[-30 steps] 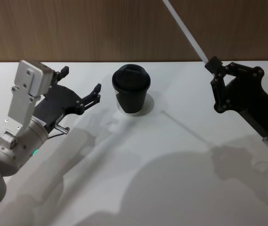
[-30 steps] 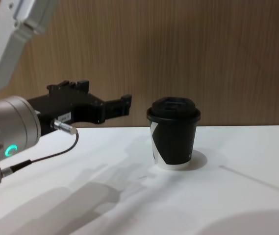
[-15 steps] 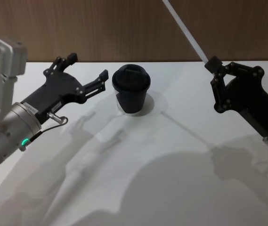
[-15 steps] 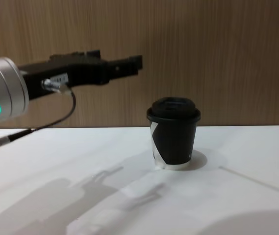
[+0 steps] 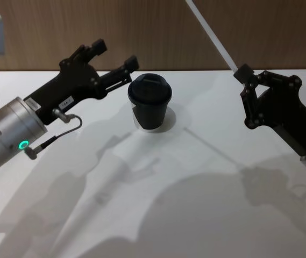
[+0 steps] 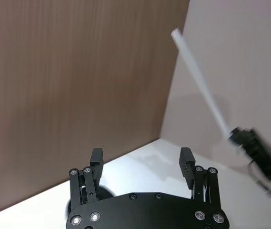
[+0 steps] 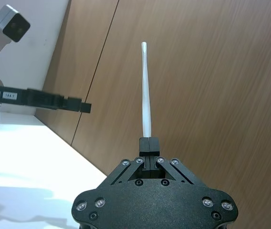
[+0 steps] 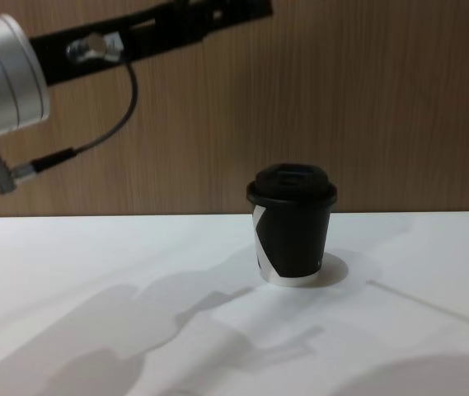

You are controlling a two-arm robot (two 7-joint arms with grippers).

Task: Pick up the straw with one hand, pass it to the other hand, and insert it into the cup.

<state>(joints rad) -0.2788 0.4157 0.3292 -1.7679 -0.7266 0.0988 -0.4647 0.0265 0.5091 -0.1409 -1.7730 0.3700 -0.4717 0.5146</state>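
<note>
- Handover pending: the right gripper, right of the cup, clamps the straw by its end.
- The left gripper, jaws apart above the cup's left, should next reach the straw.

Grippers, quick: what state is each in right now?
The left gripper is open and empty, above and left of the cup.
The right gripper is shut on the straw.

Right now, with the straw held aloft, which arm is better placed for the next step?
Left. The left gripper is open, up beside the cup and aimed toward the straw, probably free to take it. The right gripper is shut on the straw's lower end.
</note>
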